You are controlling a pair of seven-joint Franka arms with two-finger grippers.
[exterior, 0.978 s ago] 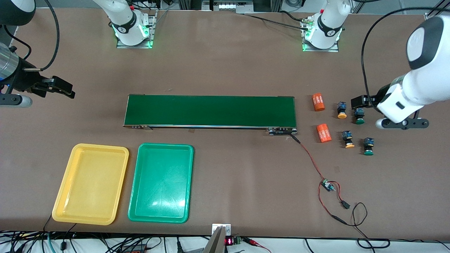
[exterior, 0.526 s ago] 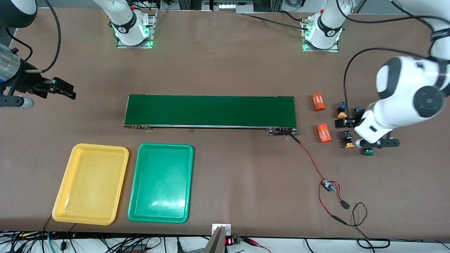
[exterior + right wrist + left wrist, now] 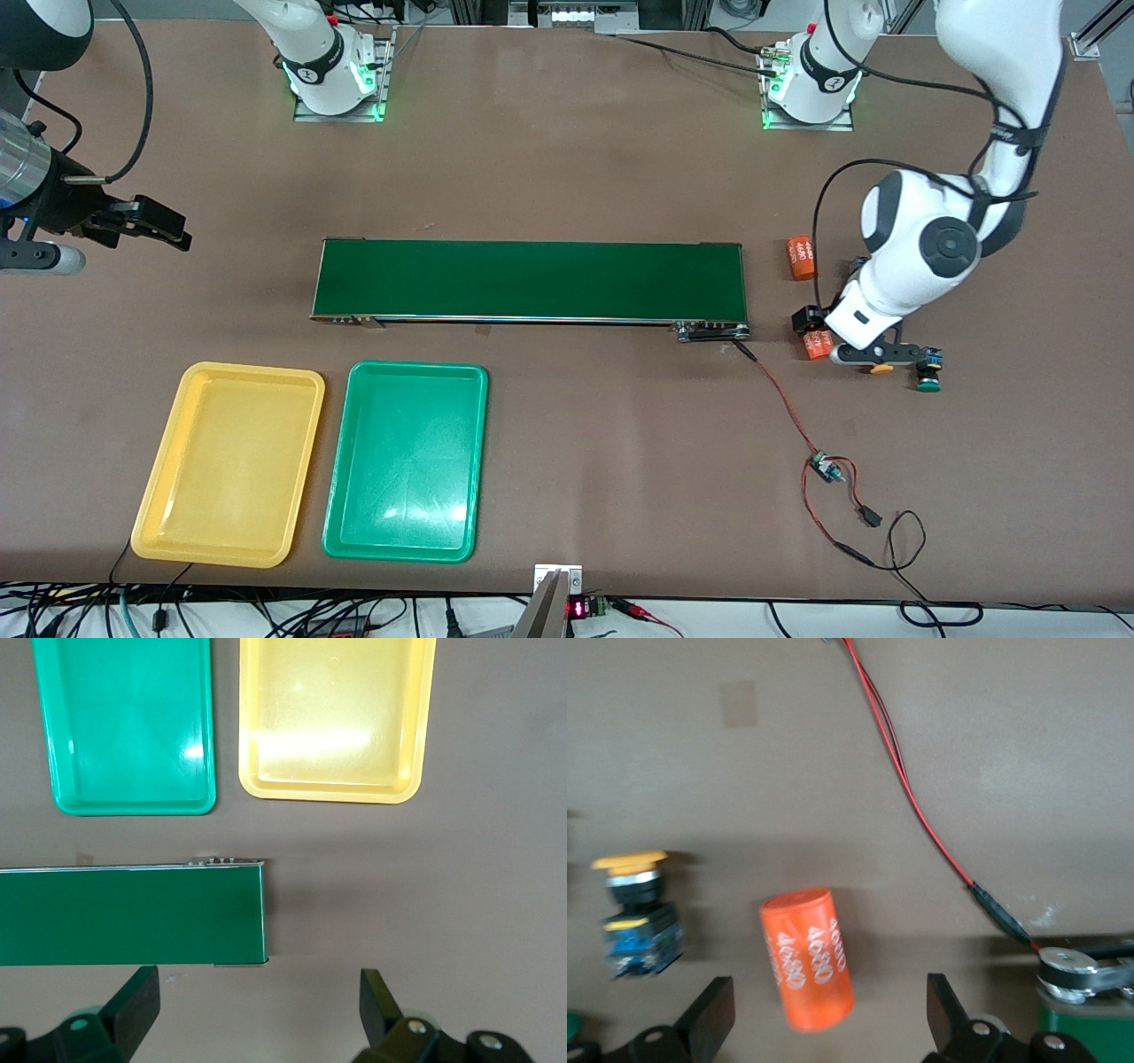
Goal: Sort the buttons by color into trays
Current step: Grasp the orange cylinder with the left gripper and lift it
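1. Since a moment ago our left arm has swung in from the end of the tabletop [image 3: 567, 159], and its left pincer [image 3: 824, 1028] now hangs low over an orange cylinder [image 3: 808, 958] beside the end of the dark green belt [image 3: 532, 279]. Our right arm has hardly moved; it waits.
2. Our left pincer is wide, with nothing in it. The cylinder lies right between its 2 fingers [image 3: 709, 1019], but it is not a button.
3. We can see 2 buttons now. A yellow-cap button [image 3: 636, 914] lies just beside the cylinder. A green-cap button [image 3: 928, 372] lies near it, closer to the left arm's end. The arm hides the others.
4. Our right pincer [image 3: 257, 1023] is wide and holds nothing. It hangs over the tabletop at the right arm's end of the belt.
5. The yellow tray [image 3: 229, 465] and the green tray [image 3: 407, 461] lie side by side, nearer the front camera than the belt. Both hold no buttons, so we think the sorting has not started.
6. What could go wrong: if we shut the pincer here, we may grab the cylinder. We should shift to the yellow-cap button first.
7. A finger could bump the round cylinder, and it may roll into the button.
8. The red wire [image 3: 921, 815] lies close by, and a low pincer could snag it.
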